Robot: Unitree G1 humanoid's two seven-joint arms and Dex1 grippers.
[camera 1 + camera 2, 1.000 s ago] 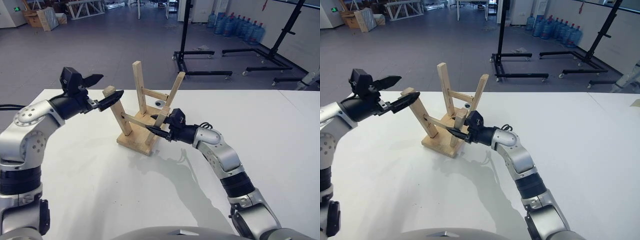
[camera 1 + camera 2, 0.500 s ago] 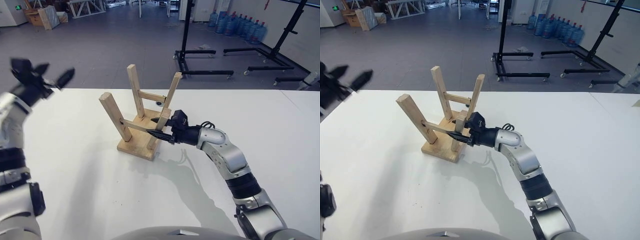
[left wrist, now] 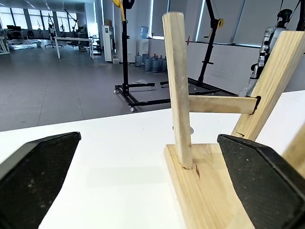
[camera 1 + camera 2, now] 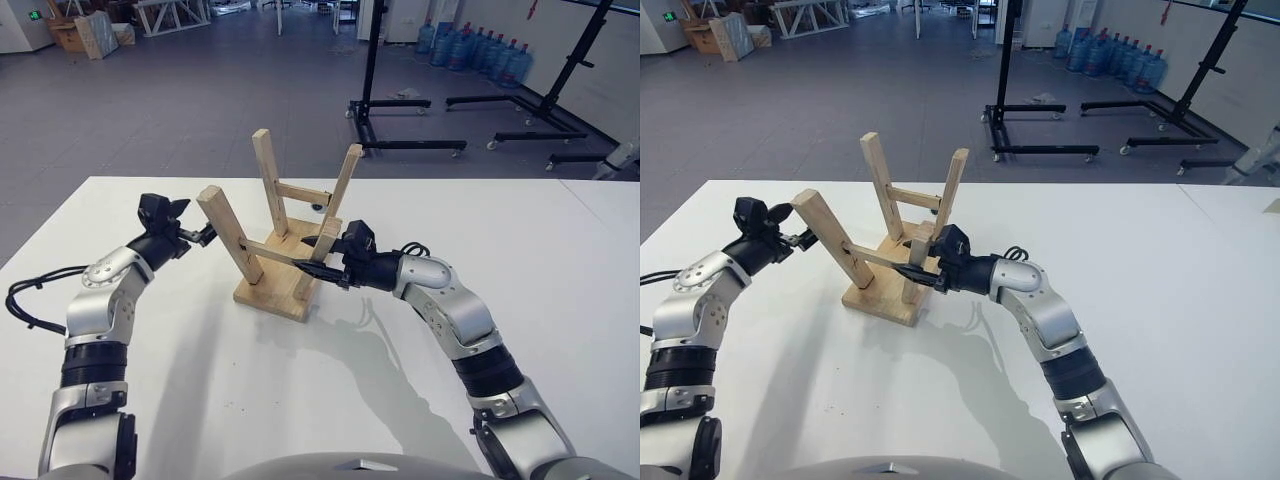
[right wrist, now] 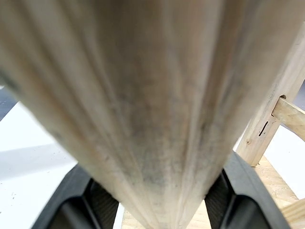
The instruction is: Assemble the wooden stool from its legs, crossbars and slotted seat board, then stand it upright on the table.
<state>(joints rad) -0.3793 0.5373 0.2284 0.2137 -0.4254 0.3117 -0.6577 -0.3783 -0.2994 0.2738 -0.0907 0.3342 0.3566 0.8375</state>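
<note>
On the white bench, mid-frame, the right gripper clamps a near leg of the upturned stool while the left gripper gapes open beside the leaning leg at frame left, which I judge could pop from its slot if knocked sideways.

Grey concrete floor, open hall. Black wheeled stand mid-floor, tall upright post. Second black stand right of it, slanted brace. Cluster of blue water bottles against far wall, between the two stands' posts. Cardboard boxes far left; metal truss frame just beside them. Small pale ring lying flat, too small to identify. Left wrist view: tall windows behind the stands.
</note>
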